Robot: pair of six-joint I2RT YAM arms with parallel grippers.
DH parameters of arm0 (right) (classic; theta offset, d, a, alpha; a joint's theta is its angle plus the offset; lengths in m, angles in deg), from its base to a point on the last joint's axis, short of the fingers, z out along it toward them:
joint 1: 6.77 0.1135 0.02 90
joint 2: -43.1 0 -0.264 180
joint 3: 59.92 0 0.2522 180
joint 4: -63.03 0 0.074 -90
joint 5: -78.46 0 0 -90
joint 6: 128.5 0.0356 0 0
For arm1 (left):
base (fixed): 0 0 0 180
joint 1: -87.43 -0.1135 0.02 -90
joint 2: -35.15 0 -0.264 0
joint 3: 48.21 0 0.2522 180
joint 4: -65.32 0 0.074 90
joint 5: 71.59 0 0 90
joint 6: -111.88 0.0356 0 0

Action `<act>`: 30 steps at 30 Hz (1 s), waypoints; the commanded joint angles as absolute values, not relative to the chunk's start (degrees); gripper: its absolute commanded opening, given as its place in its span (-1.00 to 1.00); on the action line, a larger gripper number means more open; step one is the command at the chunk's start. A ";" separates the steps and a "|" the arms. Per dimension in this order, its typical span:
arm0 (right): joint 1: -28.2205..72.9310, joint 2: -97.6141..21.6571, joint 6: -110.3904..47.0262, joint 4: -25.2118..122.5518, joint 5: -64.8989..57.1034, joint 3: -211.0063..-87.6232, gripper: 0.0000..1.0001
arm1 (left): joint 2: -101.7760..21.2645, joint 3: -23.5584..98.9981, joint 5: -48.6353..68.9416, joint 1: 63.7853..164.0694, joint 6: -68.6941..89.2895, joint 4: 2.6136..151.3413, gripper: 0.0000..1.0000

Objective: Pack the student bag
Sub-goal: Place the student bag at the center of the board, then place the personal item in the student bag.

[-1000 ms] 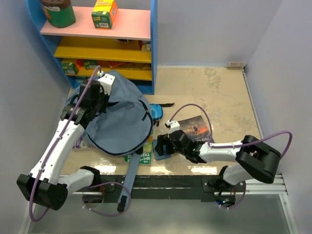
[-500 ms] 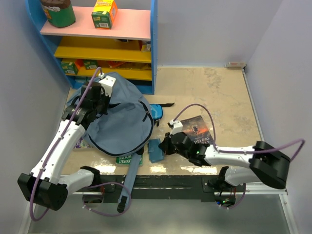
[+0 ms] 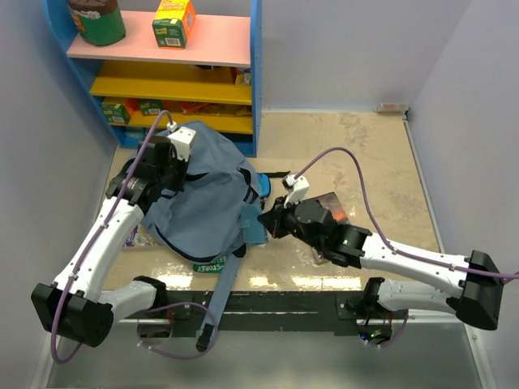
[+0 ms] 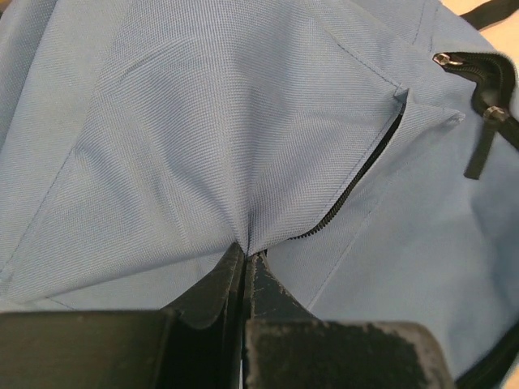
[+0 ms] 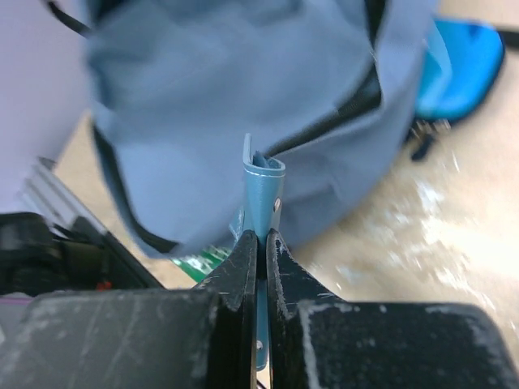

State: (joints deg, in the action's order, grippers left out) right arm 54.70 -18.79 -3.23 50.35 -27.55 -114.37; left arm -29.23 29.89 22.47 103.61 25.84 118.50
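Note:
The student bag (image 3: 207, 203), a large slate-blue backpack, lies at the left of the table, its top bunched up. My left gripper (image 3: 168, 172) is shut on a pinch of its fabric (image 4: 246, 255) just beside a black zipper (image 4: 357, 178). My right gripper (image 3: 263, 217) is shut on a thin teal-blue notebook (image 3: 255, 233), held on edge against the bag's right side. In the right wrist view the notebook (image 5: 263, 188) sticks up from the closed fingers (image 5: 261, 237) in front of the bag (image 5: 243, 81).
A bright blue pencil case (image 3: 261, 185) lies behind the bag's right edge. A dark-covered book (image 3: 331, 212) lies under my right arm. A green booklet (image 3: 212, 266) pokes out beneath the bag. A shoulder strap (image 3: 217, 300) hangs over the front edge. A shelf unit (image 3: 174, 73) stands at the back left.
My right gripper closed on the teal notebook, lifted it off the table and held it up beside the bag. The left gripper held the bag's top roughly in place.

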 commanded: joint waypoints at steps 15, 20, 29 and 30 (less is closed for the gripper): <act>53.87 -39.77 -6.95 76.85 -14.79 -127.90 -1.00 | -29.45 25.58 4.18 103.77 25.04 112.83 -1.00; 52.04 -45.74 -6.68 81.78 -12.69 -128.44 -1.00 | -29.45 24.27 0.49 103.77 26.27 113.01 -1.00; 47.29 -55.06 -4.93 84.69 -11.63 -130.54 -1.00 | -30.24 24.26 -5.92 103.69 30.05 115.82 -1.00; 47.02 -57.33 -4.57 84.16 -10.50 -131.50 -1.00 | -30.24 24.17 -6.37 103.69 30.31 116.08 -1.00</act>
